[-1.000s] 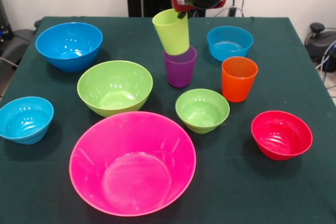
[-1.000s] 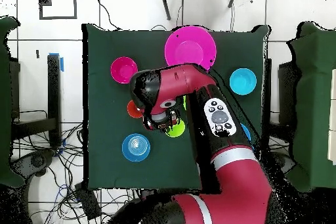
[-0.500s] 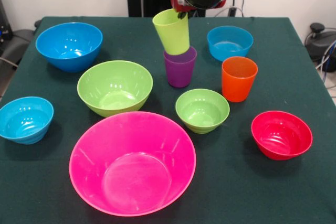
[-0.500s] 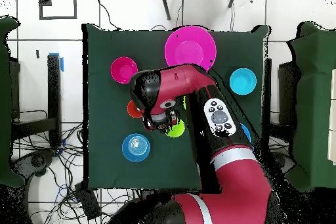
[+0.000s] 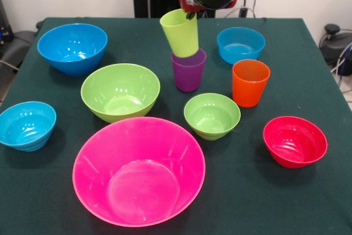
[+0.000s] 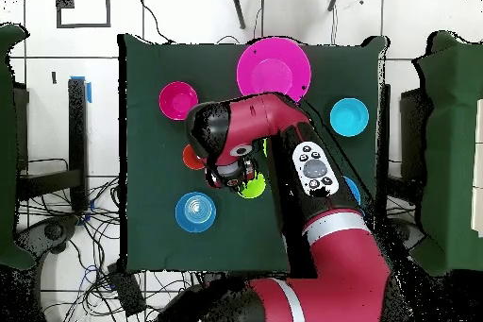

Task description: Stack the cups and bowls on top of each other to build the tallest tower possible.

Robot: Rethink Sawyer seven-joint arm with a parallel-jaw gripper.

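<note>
Gripper (image 5: pixel 190 15) pinching the rim of the lime-green tapered plastic tumbler (image 5: pixel 180 33), one jaw inside the mouth, the other outside at the far wall. Tumbler tilted, base sunk just into the mouth of the translucent purple plastic tumbler (image 5: pixel 188 71) directly beneath the jaws. No shift against half a second and a full second earlier: same tilt, same depth, arm at a standstill. Likely a pause mid-insertion; green tumbler not yet seated square, so straightening probably needed before release. Orange plastic tumbler (image 5: pixel 250 82) beside and below the jaws, well clear. Huge glossy pink plastic bowl (image 5: pixel 138 170) far forward of the jaws, empty; large green bowl (image 5: pixel 120 91), large blue bowl (image 5: pixel 72 48), small green bowl (image 5: pixel 212 115), small red bowl (image 5: pixel 295 141) all separate, unstacked. Tower barely begun.
</note>
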